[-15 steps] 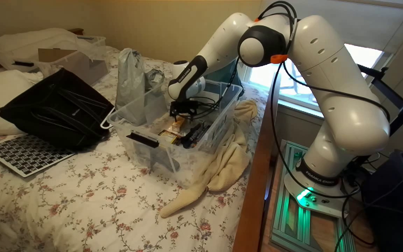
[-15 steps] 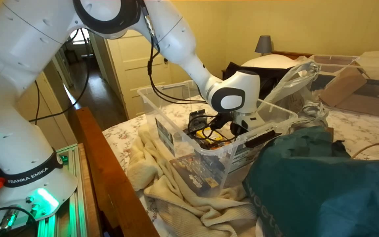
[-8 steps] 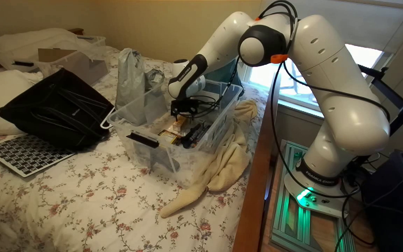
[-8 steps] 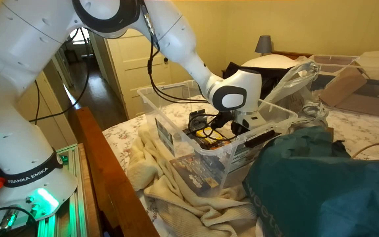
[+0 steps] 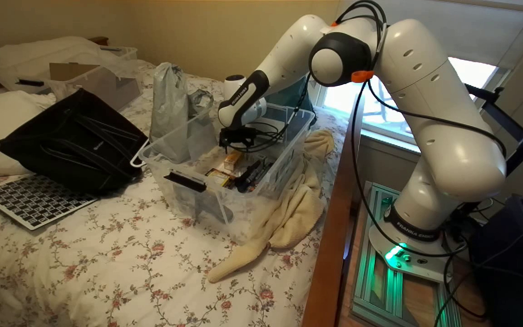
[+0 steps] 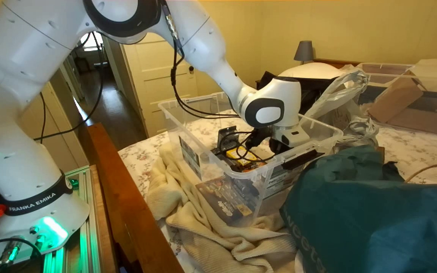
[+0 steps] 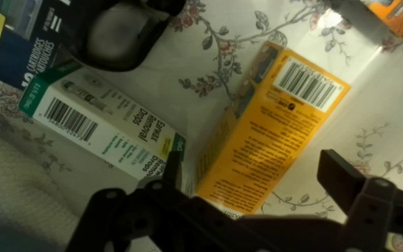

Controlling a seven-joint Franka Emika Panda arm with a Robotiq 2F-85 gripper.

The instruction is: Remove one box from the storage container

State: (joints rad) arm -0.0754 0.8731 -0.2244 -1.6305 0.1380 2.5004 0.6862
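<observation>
The yellow-orange box [image 7: 257,140] lies inside the clear storage container [image 5: 184,200], its white barcode label upward. It also shows in an exterior view [image 5: 232,161]. My gripper [image 7: 252,161] is open, with one finger on each side of the box's near end in the wrist view. The right finger is clearly apart from the box. The left finger is close to its side; contact cannot be told. In an exterior view the gripper [image 5: 236,138] is inside the container, above the box. In an exterior view the container wall [image 6: 211,163] hides the fingertips.
A white and green earwax drops box [image 7: 110,122] lies by the left finger. A cartridge pack [image 7: 16,45] and a dark looped item [image 7: 117,35] lie beyond. A grey plastic bag [image 5: 168,109] and a cream blanket [image 5: 288,218] lie against the container.
My gripper has shifted and tilted slightly within the container, so more of the yellow-orange box shows in an exterior view. The box and container look unmoved.
</observation>
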